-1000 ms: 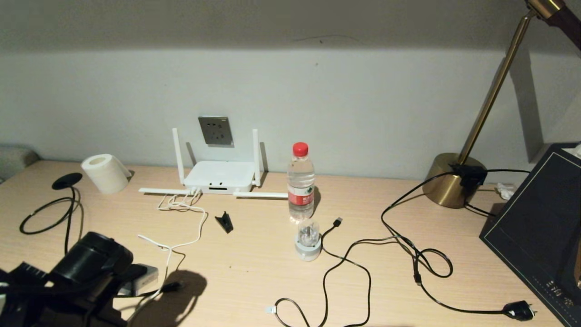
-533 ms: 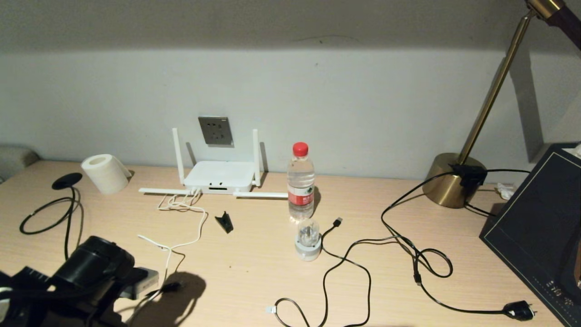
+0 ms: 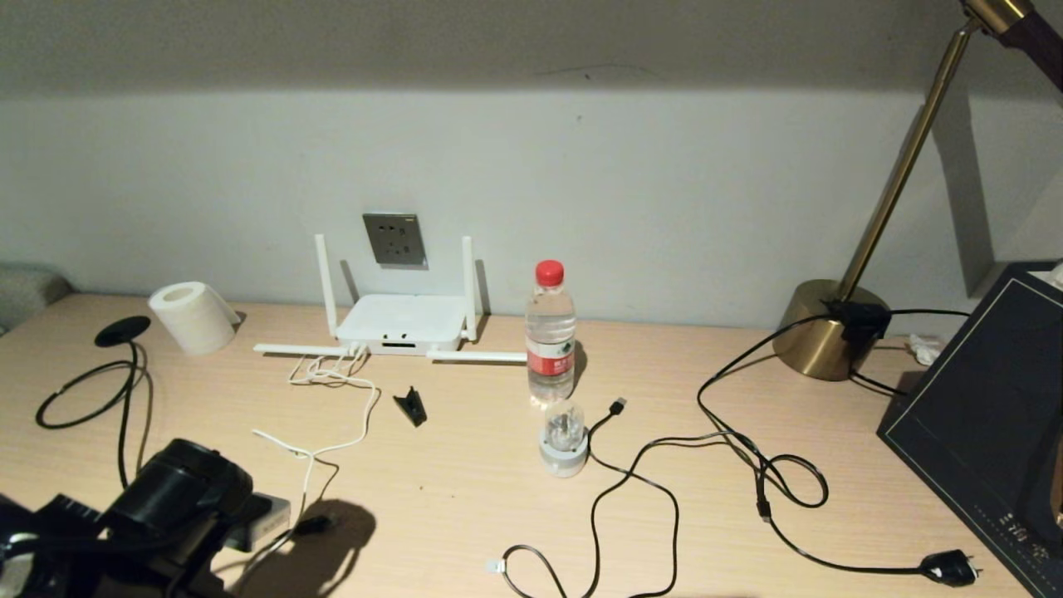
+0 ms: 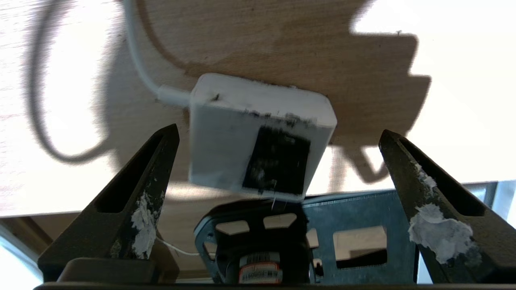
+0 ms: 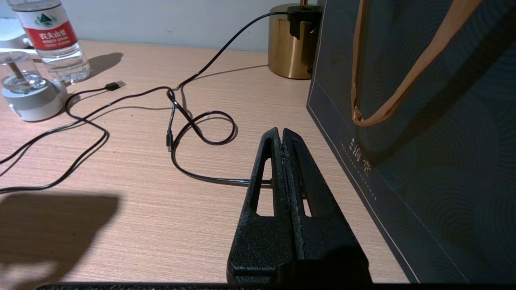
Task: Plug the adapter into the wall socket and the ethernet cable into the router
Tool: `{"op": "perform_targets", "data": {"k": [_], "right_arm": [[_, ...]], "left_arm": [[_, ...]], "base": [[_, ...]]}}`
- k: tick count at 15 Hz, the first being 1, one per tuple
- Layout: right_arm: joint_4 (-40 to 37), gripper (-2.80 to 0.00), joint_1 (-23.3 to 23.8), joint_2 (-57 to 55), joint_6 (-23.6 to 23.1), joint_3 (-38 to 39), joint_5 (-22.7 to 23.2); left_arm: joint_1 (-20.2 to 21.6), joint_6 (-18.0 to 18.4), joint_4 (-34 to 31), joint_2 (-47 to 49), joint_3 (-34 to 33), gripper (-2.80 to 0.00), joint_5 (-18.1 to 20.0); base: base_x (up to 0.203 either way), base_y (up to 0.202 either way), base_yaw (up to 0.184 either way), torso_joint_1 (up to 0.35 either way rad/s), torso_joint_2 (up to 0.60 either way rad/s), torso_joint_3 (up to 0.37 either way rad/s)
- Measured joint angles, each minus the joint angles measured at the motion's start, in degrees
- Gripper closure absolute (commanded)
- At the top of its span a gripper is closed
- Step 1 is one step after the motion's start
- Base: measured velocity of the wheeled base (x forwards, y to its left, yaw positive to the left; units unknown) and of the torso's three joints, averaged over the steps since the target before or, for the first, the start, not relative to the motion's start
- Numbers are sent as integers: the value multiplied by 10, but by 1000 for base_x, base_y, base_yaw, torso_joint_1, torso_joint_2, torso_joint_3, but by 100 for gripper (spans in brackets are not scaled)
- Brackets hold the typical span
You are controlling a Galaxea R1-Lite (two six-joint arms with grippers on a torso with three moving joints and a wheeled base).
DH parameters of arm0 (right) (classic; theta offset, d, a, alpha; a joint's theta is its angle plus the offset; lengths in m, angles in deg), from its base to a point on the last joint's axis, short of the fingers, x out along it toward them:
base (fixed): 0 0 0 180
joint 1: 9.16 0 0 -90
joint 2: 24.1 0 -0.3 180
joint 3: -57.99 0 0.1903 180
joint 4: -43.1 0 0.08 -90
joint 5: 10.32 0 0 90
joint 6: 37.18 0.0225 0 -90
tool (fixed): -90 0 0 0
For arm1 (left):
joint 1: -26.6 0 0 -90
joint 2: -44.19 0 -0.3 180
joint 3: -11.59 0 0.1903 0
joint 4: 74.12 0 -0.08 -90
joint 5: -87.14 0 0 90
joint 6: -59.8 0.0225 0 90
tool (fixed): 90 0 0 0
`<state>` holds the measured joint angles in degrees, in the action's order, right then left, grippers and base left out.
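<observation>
Dim warm light; hard shadows on desk [image 3: 465,498]; left wrist view blurred.

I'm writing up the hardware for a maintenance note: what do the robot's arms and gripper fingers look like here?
Both grippers have black, tapered, wedge-shaped fingers with slotted cut-outs. The left gripper has fingers scuffed with whitish residue on the inner faces. The right gripper has rough-textured fingers with no such patches. In the head view the left arm shows as a black cylindrical wrist with black cabling beside it.

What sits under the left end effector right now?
The adapter lies on the desk between the open left end effector's fingers, untouched. Its underside and prongs are hidden.
</observation>
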<state>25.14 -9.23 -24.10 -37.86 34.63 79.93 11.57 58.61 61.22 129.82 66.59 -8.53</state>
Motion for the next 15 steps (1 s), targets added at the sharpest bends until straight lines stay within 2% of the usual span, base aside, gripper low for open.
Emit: {"op": "perform_targets", "data": {"k": [3,5,6,15], "right_arm": [[0,0,0,0,0,0,0],[0,0,0,0,0,0,0],[0,0,0,0,0,0,0],[0,0,0,0,0,0,0]], "left_arm": [[0,0,36,8,-17,-280,0],[0,1,38,10,-19,-280,0],[0,1,38,10,-18,0,0],[0,0,39,5,-24,0,-1]], "base": [[0,0,0,0,0,0],[0,0,0,0,0,0],[0,0,0,0,0,0],[0,0,0,0,0,0]]}}
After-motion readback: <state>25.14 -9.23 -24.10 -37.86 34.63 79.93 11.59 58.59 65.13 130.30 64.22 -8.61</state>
